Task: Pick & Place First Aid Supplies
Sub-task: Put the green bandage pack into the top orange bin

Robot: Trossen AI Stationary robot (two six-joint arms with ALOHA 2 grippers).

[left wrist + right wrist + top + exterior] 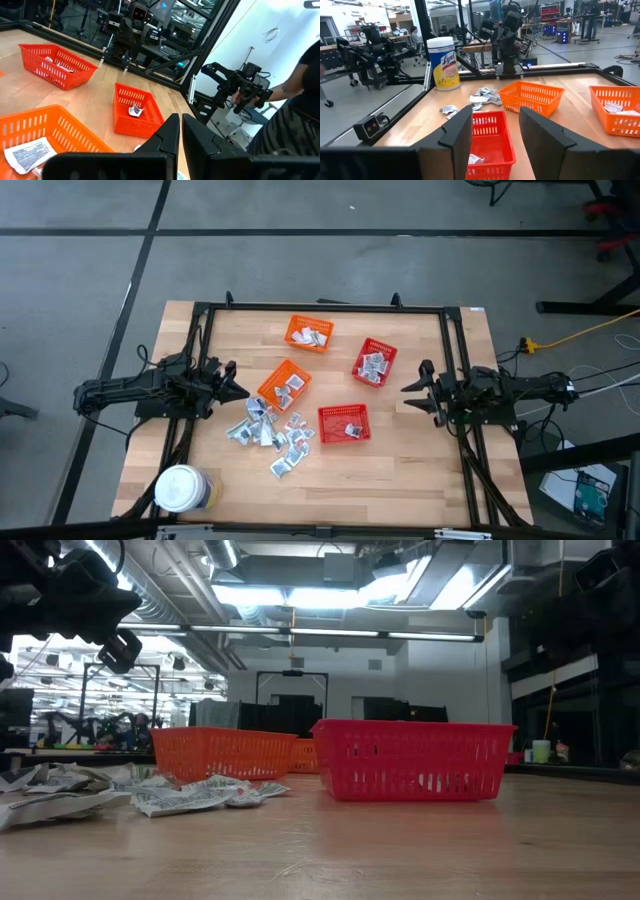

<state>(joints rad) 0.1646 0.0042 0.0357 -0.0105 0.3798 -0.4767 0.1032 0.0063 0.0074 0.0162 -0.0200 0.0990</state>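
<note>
Several silvery-white sachets (268,430) lie in a loose pile on the wooden table, left of a red basket (343,423); they also show in the low view (150,795) and the right wrist view (482,96). A few sachets lie in each of the baskets but the near red one, which holds just one. My left gripper (238,389) hovers at the table's left side beside an orange basket (285,383), its fingers (170,132) nearly together and empty. My right gripper (408,389) hovers at the table's right side, open and empty (496,135), pointing toward the red basket (490,137).
Another orange basket (309,332) and another red basket (374,362) stand farther back. A white-lidded round jar (182,490) stands at the near left corner. A black frame (320,307) runs around the table. A person's arm (295,85) shows beyond the table.
</note>
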